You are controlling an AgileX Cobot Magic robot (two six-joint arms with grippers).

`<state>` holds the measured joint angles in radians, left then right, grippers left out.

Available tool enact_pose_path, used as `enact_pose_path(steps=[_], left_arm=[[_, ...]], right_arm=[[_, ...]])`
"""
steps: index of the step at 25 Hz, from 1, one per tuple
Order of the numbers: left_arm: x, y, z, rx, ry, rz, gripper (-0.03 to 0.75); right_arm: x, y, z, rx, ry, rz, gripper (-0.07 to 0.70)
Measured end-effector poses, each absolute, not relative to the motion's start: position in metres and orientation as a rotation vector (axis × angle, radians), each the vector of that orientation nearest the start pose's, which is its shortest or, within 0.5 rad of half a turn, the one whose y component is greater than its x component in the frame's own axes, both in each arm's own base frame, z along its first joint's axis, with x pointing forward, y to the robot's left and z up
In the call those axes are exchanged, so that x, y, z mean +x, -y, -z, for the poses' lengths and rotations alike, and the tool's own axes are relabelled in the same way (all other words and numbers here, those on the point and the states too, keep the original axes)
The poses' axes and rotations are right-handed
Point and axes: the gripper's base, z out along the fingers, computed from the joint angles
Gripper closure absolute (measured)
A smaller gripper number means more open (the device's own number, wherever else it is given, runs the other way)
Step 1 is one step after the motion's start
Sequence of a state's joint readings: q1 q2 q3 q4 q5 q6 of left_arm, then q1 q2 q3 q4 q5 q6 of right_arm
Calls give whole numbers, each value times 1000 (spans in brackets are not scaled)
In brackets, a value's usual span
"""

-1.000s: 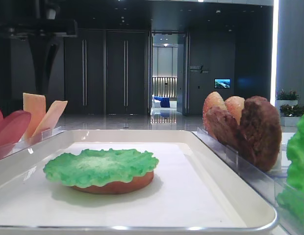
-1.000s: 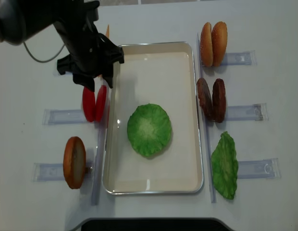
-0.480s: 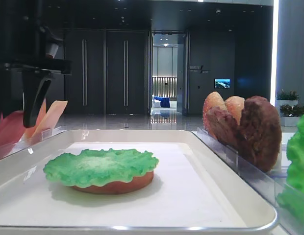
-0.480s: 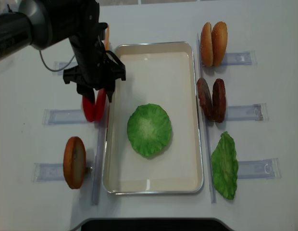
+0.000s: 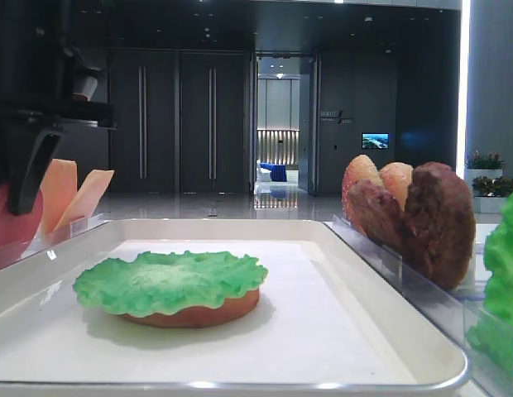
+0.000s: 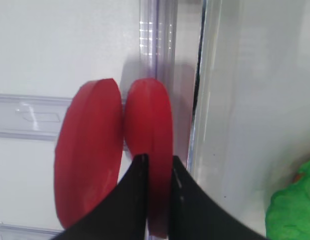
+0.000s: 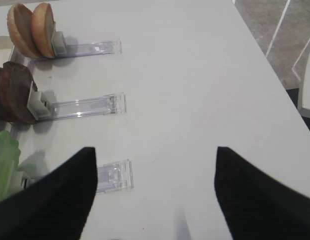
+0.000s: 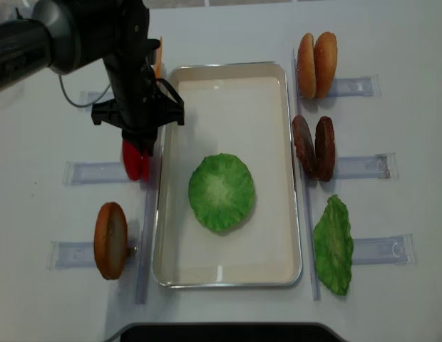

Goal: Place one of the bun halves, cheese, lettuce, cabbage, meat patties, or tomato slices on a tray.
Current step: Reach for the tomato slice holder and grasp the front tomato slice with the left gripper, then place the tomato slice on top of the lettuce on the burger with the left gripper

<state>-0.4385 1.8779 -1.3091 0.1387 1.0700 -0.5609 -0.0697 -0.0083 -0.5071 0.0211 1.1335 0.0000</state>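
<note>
No legible text (wall sign blurred)

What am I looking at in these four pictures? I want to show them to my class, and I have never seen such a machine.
It is a robot with two arms, each ending in a two-fingered gripper, building a toy burger. One picture looks down from above, one looks low across the tray, and two come from cameras on the wrists. On the tray a lettuce leaf lies on a bun half. Around it, clear racks hold spare parts on edge: tomato slices, cheese, bun halves, meat patties, more lettuce. The left gripper has shut on the tomato slice nearer the tray. The right gripper hangs open over bare table, holding nothing.
</note>
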Motion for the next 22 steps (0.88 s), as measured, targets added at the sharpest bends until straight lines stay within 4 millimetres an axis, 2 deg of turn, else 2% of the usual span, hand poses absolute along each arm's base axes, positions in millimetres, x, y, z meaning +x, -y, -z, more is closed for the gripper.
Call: enact_pose_path(steps=[4, 10, 15, 18, 22], left_arm=[[322, 140, -213, -97, -3026, -102, 656], [309, 137, -254, -135, -2938, 22, 657], [303, 140, -262, -156, -2941, 107, 657], [301, 152, -262, -74, -2955, 270, 657], [301, 185, -263, 77, -2872, 631, 657]], right_arm=[[-10, -2, -273, 71, -2100, 17, 157], [-10, -2, -273, 71, -2100, 17, 157], [-10, -2, -273, 71, -2100, 17, 157], [-10, -2, -273, 71, -2100, 17, 157], [-10, -2, -273, 71, -2100, 17, 157]])
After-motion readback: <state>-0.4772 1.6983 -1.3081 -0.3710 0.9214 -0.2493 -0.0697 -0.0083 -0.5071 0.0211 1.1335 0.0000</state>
